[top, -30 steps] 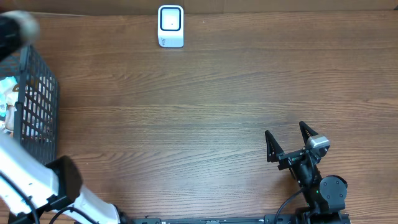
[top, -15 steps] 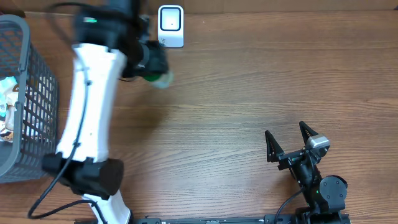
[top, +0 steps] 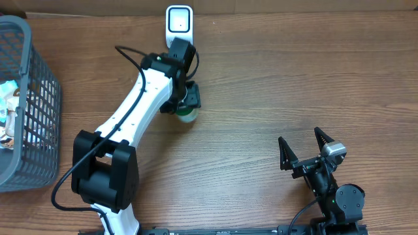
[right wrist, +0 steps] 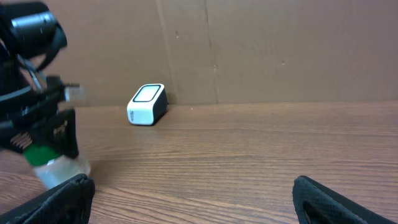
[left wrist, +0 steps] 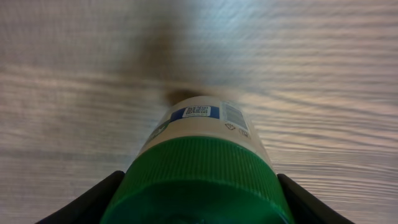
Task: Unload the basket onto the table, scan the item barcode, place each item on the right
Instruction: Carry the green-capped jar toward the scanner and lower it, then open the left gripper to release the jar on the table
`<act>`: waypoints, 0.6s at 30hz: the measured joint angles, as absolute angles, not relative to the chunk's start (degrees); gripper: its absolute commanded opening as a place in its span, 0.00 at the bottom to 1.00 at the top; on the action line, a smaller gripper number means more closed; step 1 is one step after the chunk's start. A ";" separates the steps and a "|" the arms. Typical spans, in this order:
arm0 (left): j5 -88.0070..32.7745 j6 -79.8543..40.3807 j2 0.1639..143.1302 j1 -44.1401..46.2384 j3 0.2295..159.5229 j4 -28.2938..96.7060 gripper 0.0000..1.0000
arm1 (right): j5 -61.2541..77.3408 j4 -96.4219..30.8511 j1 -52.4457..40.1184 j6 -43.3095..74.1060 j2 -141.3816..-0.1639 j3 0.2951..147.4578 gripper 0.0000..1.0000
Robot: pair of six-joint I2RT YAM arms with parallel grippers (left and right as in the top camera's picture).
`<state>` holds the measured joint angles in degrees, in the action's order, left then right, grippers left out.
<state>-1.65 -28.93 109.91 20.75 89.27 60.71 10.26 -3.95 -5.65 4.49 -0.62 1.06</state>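
Note:
A white bottle with a green cap (top: pixel 187 112) is held over the table by my left gripper (top: pixel 186 99), shut on its cap. In the left wrist view the green cap (left wrist: pixel 199 180) fills the space between the two black fingers (left wrist: pixel 93 202), and a barcode label (left wrist: pixel 233 116) shows on the bottle's body. The white scanner (top: pixel 179 27) stands at the table's back edge, just beyond the bottle, and appears again as the scanner (right wrist: pixel 147 104) in the right wrist view. My right gripper (top: pixel 305 149) rests open near the front right, nothing between its fingers.
A grey wire basket (top: pixel 29 104) with several items stands at the left edge. A cardboard wall (right wrist: pixel 249 50) backs the table behind the scanner. Bare wood table (top: pixel 294 78) lies between the two arms.
My left arm has swung from the basket at the far left across to the table's middle, carrying the bottle, and now holds it lower, in front of the scanner. The right arm has stayed still.

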 measured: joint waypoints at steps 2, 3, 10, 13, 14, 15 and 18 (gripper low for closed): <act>-1.15 -30.22 109.91 20.75 86.80 59.86 0.62 | 10.26 -3.95 -5.65 4.49 -0.62 1.06 1.00; -0.78 -30.85 109.91 20.75 85.86 59.59 0.63 | 10.28 -3.90 -5.65 4.49 -0.62 1.06 1.00; 1.65 -33.30 109.91 20.75 81.43 58.08 1.00 | 10.26 -3.92 -5.65 4.51 -0.62 1.06 1.00; 2.26 -33.56 109.91 20.75 81.25 57.19 1.00 | 10.28 -3.95 -5.65 4.49 -0.62 1.06 1.00; 2.35 -33.52 109.91 20.75 81.25 56.95 1.00 | 10.26 -3.90 -5.65 4.49 -0.62 1.06 1.00; 2.44 -33.52 109.91 20.75 81.25 56.95 1.00 | 10.26 -3.92 -5.65 4.47 -0.62 1.06 1.00; 2.55 -32.97 109.91 20.62 82.63 59.53 0.99 | 10.26 -3.95 -5.65 4.49 -0.62 1.06 1.00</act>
